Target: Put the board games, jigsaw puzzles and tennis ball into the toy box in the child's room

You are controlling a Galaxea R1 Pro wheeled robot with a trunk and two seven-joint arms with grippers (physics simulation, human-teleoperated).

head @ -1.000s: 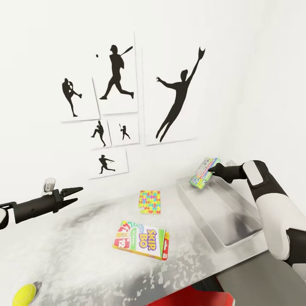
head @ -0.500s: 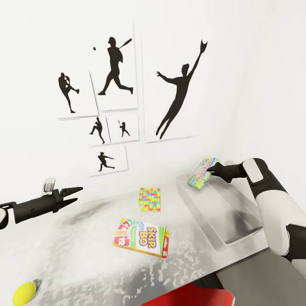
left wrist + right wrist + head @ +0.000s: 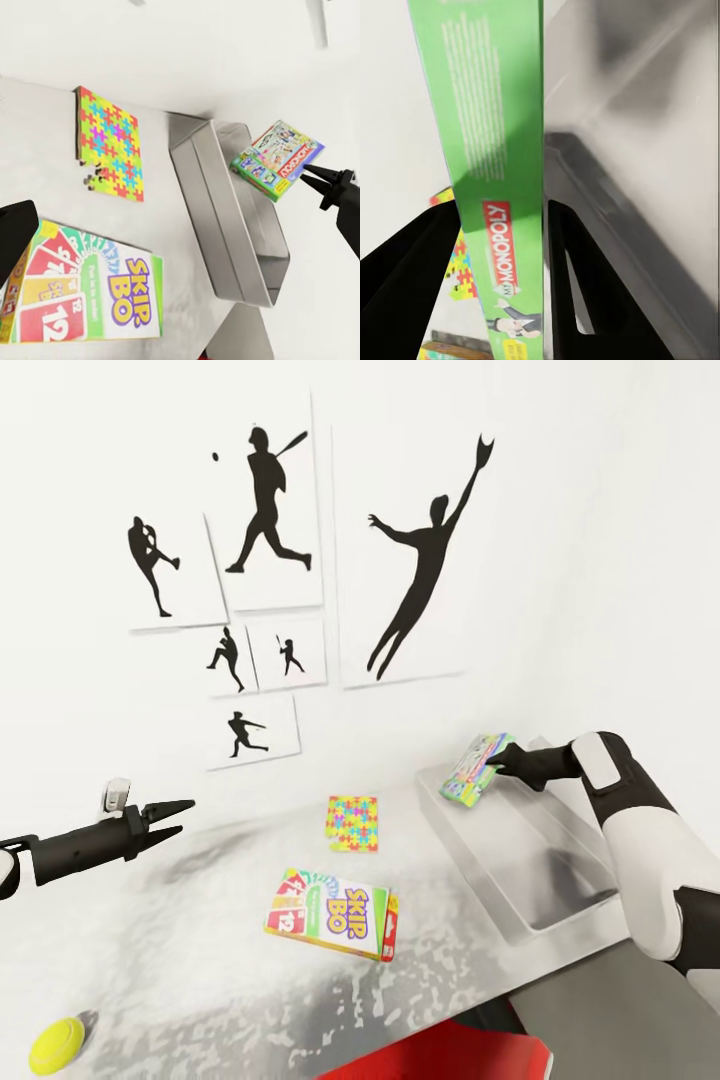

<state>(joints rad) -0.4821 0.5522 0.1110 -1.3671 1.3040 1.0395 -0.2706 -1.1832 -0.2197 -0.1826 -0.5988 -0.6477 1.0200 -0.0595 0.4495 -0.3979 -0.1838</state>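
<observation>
The right gripper (image 3: 505, 762) pinches the Monopoly game box (image 3: 478, 767) by one edge, holding it tilted over the far end of the toy box (image 3: 560, 915) — this is the drop-in step. Next it needs lowering inside the rim, then release. The left gripper (image 3: 175, 816) hangs spread and empty above the table (image 3: 180, 950), where the Skip-Bo box (image 3: 333, 913), a jigsaw puzzle (image 3: 353, 824) and the tennis ball (image 3: 56, 1045) wait.

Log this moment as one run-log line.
right claw: shut on Monopoly box, held over toy box | left claw: open, empty | on table: Skip-Bo box, jigsaw puzzle, tennis ball
</observation>
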